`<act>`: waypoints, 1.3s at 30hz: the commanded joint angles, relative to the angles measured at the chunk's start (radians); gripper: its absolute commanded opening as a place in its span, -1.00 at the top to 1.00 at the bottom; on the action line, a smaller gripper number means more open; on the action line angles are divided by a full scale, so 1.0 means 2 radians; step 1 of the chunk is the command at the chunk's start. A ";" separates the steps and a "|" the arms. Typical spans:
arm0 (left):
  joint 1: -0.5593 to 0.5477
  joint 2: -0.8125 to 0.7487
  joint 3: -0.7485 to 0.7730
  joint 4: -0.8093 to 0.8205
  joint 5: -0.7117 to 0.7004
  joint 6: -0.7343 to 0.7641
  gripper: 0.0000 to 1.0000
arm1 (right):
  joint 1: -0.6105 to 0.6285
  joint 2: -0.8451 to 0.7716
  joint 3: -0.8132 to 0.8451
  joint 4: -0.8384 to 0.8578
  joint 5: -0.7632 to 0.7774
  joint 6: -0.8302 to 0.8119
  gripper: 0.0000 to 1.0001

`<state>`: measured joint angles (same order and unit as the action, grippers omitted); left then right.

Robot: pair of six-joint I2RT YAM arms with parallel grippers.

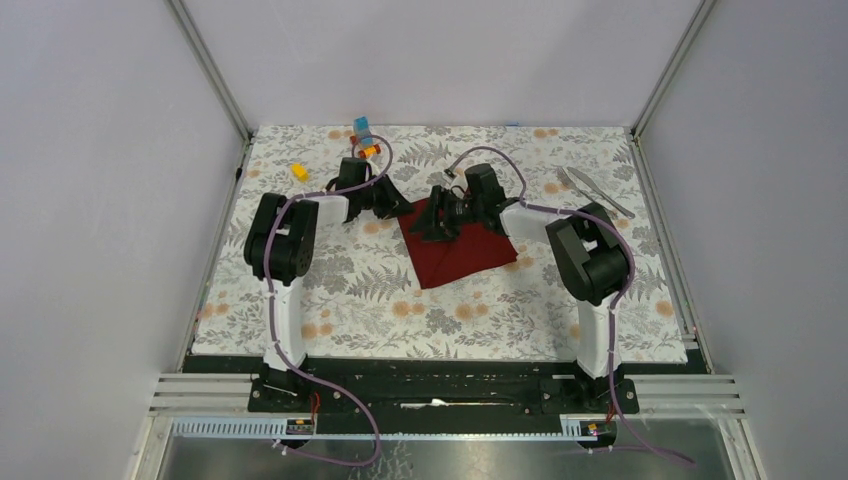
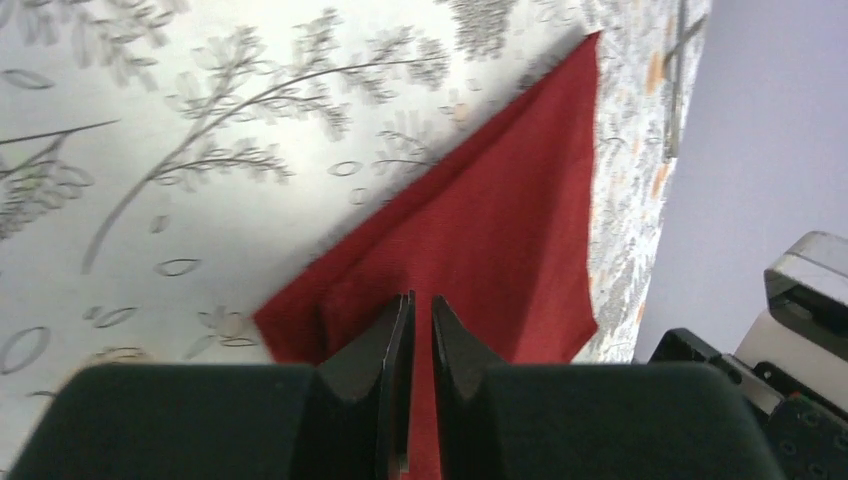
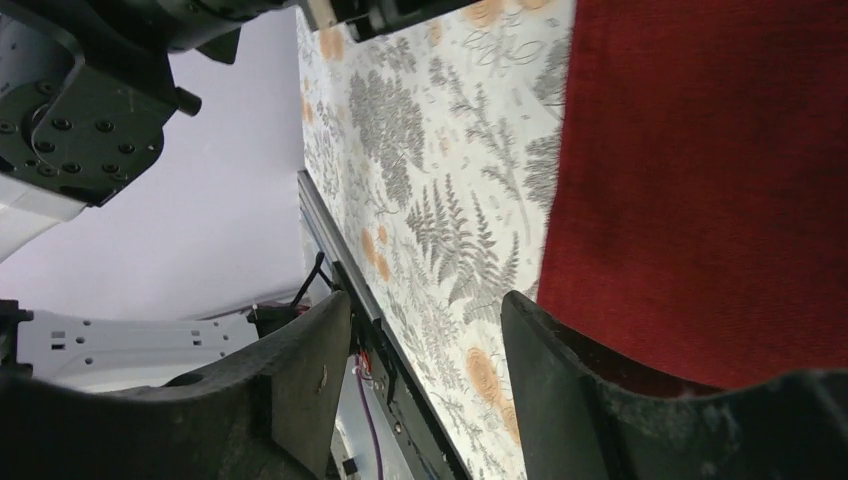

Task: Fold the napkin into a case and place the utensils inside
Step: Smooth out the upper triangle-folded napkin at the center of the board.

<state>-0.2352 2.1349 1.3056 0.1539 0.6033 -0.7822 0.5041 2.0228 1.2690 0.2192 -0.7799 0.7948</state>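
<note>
- The dark red square cloth napkin (image 1: 462, 252) lies on the fern-printed table (image 1: 400, 305), midway between the two arms. It sits cornerwise, and part of it is folded over itself.
- The left gripper (image 2: 421, 300) is at the napkin's left corner. Its jaws are drawn almost together, with only a thin slit between them. Red shows in that slit, but I cannot tell whether cloth is pinched there.
- The right gripper (image 3: 425, 310) is above the napkin's left edge. Its jaws are spread wide with nothing between them, and the cloth's border runs just beside one finger.
- The slim silver metal fork and knife (image 1: 592, 190) lie side by side near the table's far right corner, well apart from the napkin.
- A small blue toy block (image 1: 362, 127), an orange one (image 1: 371, 150) and a yellow one (image 1: 299, 172) sit at the far left.
</note>
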 commanded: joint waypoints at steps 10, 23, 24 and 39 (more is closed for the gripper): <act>0.022 -0.015 -0.048 -0.010 -0.043 0.019 0.92 | -0.008 0.057 -0.041 0.178 -0.044 0.091 0.19; 0.028 -0.011 -0.089 0.023 -0.051 0.006 0.99 | 0.006 0.098 -0.075 0.256 -0.062 0.134 0.18; 0.029 -0.011 -0.092 0.024 -0.051 0.006 0.99 | 0.007 0.103 -0.078 0.269 -0.064 0.143 0.17; 0.044 -0.004 -0.103 0.033 -0.053 0.006 1.00 | 0.027 0.104 -0.151 0.304 -0.072 0.131 0.16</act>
<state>-0.1833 2.1147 1.1358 0.3119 0.5926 -0.8207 0.5415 2.2520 1.0355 0.8314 -0.9012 1.0973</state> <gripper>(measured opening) 0.011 0.417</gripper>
